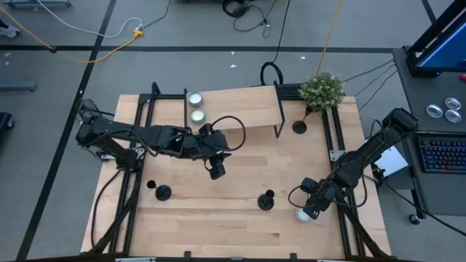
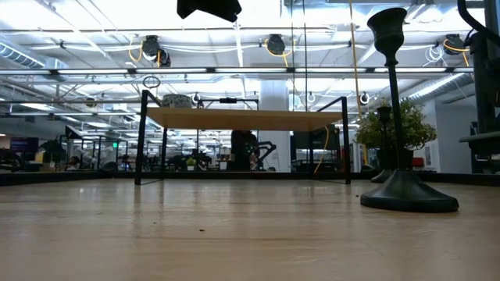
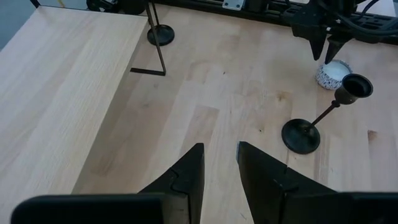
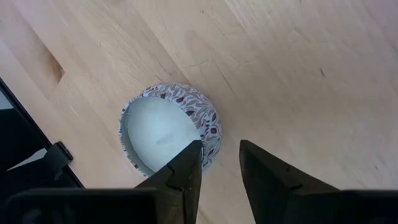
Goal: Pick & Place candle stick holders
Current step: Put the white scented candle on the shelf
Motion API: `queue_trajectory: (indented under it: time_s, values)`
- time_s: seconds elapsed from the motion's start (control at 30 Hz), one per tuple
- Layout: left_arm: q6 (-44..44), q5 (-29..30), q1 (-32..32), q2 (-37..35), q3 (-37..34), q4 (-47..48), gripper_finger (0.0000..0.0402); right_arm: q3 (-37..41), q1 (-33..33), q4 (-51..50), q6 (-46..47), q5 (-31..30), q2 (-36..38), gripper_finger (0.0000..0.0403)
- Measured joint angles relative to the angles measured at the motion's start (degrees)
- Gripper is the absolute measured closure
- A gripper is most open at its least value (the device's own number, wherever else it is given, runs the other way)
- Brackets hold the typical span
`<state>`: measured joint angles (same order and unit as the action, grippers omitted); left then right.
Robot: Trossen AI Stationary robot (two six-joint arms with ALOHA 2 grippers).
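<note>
Right gripper (image 4: 216,163) at the patterned tealight (image 4: 168,127)
Fingers slightly apart astride its rim; left gripper (image 3: 219,165), narrowly parted, empty, beside the shelf (image 1: 240,109).

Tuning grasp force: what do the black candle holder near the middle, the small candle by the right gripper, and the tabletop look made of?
Candle holder: looks like dark metal, matte to satin; thin stem, faint sheen on the round base. Could be painted.
Candle: pale waxy fill in a thin cup with a leaf-like print; cup material unclear.
Tabletop: light wood planks, visible grain and joints, smooth low-gloss finish.
</note>
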<state>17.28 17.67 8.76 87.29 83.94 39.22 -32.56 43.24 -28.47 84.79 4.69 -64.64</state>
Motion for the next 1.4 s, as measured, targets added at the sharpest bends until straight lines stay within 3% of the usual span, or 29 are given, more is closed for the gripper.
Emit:
queue_trajectory:
  time_s: [0.77, 1.4]
  values:
    - [-0.17, 0.04, 0.0, 0.0, 0.0, 0.0, 0.0298, 0.0, 0.0, -1.26, -1.51, -0.11, 0.02, 0.0305]
    - [-0.15, 0.46, 0.0, 0.0, 0.0, 0.0, 0.0298, 0.0, -0.02, -2.09, -3.02, -0.09, 0.02, 0.0397]
